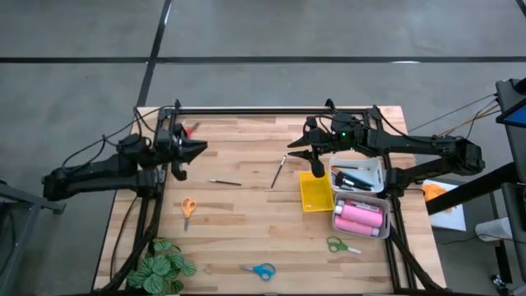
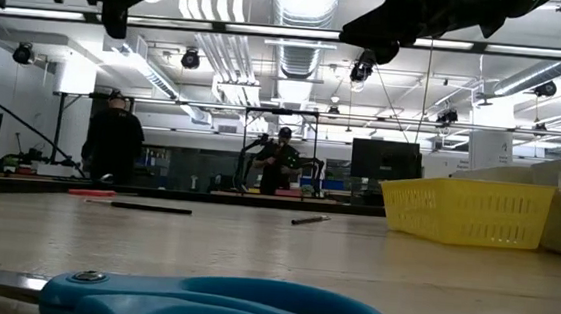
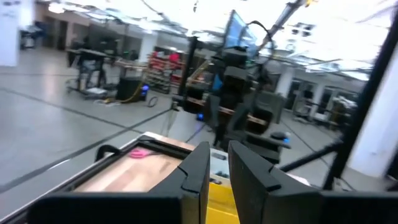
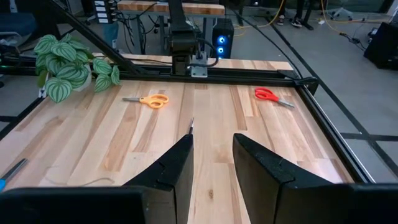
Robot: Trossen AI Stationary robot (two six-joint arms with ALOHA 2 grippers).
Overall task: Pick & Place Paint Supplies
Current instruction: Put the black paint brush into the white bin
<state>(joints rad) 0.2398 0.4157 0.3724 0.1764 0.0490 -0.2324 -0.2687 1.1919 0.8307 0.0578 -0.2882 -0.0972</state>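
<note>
Left gripper [image 1: 197,148] near the counter's [image 1: 246,238] far left corner hides red-handled scissors [image 1: 191,128]; both grippers' [image 1: 292,147] fingers slightly spread, empty

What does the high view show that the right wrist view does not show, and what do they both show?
Only the high view shows the yellow tray, the white tray with brushes, the pink paint bottles and the green scissors.

Only the right wrist view shows the right tool from close by, with a gap between its fingers and nothing in it.

Both show the blue scissors, the orange scissors, the red scissors, the leafy plant and a thin brush on the wooden table.
</note>
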